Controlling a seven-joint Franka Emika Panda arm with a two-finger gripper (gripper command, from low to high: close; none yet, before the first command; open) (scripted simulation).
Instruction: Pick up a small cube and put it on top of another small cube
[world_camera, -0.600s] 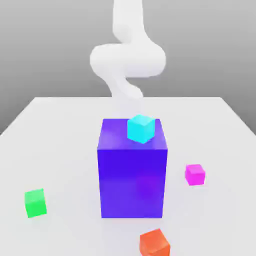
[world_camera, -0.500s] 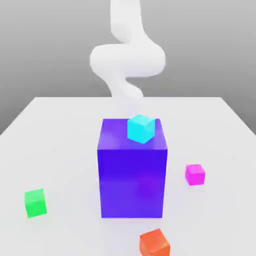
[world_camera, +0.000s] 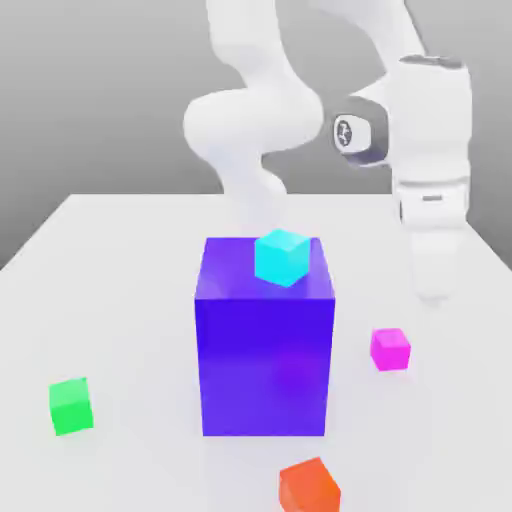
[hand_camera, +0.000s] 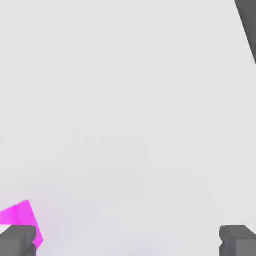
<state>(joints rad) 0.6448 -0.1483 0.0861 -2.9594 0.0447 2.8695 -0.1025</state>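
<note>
The small pink cube (world_camera: 390, 349) sat on the white table (world_camera: 120, 260), off to the exterior view's right of the big blue-purple block (world_camera: 265, 350), apart from it. Looked rigid, sharp-edged and prob. very light; smooth flat faces, so maybe a bit slippery. Best hold, imo: pinch two opposite side faces, centred and low enough that it won't pivot out. Nothing fragile about it.

The gripper (hand_camera: 127, 241) was wide open, empty, w/ the two dark fingertips (hand_camera: 18, 240) standing far apart in the hand view, and a corner of the pink cube (hand_camera: 20, 216) peeking beside one of them, so not yet centred over it. In the exterior view the arm's hand hung above the table, up and behind the pink cube.

The green cube (world_camera: 71, 405) lay well away, across the block on the exterior view's left. A cyan cube (world_camera: 281, 257) rested atop the block; an orange-red one (world_camera: 309, 487) was near the front edge.
</note>
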